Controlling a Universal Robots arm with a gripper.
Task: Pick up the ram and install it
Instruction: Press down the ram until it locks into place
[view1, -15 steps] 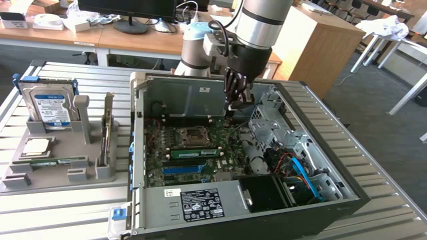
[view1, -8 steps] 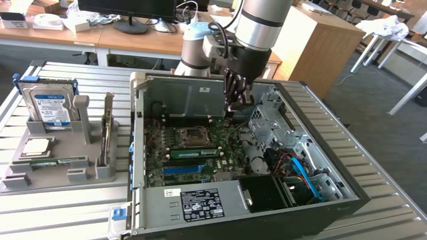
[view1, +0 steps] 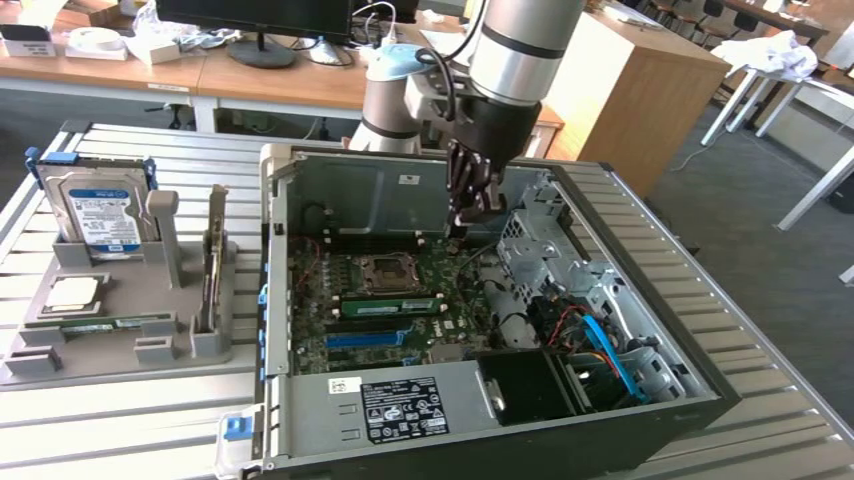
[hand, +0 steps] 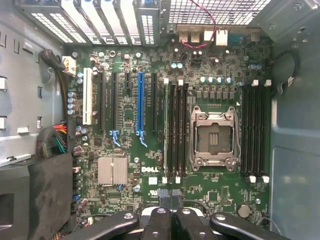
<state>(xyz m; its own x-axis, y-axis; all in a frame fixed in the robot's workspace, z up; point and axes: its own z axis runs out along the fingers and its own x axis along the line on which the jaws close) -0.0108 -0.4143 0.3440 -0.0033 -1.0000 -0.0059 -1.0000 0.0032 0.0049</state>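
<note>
Wooden office desks (view1: 134, 70) stand behind a grey slatted metal desk (view1: 120, 420) carrying an open computer case (view1: 400, 410); the shut, empty jaws hang over its green motherboard (hand: 215, 192).

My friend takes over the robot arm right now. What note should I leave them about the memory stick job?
Gripper: shut, holding nothing, hanging over the green motherboard inside the open grey metal computer case.
Ram: a long thin green memory stick with dark chips stands in a slot near the processor socket.
Grey tray: holds a thin green strip, maybe another stick, and the silver-and-blue hard drive.
Done: one stick looks seated in the board.
Left: whether it is clicked fully in cannot be told.
</note>
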